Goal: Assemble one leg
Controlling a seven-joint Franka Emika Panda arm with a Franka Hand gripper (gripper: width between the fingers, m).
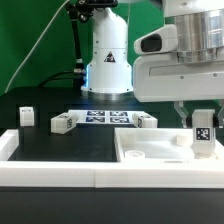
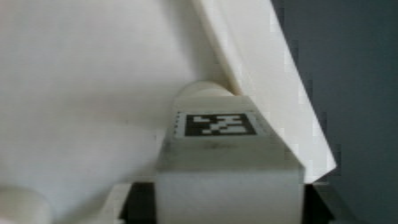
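1. A black table [image 1: 40, 145] carries everything.
2. A large flat white panel with recessed pockets [image 1: 150, 152] lies near, at the exterior view's right.
3. The white arm's two-finger gripper [image 1: 202, 118] hangs over the panel's right end, clamped on the leg.
4. A thin white marker board [image 1: 100, 117] lies far, centre.
5. The small white plastic leg [image 1: 202, 132] stands upright at a panel corner, with its tag facing near.
6. Three similar white blocks [image 1: 65, 123] sit far and left of it.

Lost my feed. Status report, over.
Gripper shut on the leg. Leg upright at white panel corner, seating unclear. Nothing in the way.
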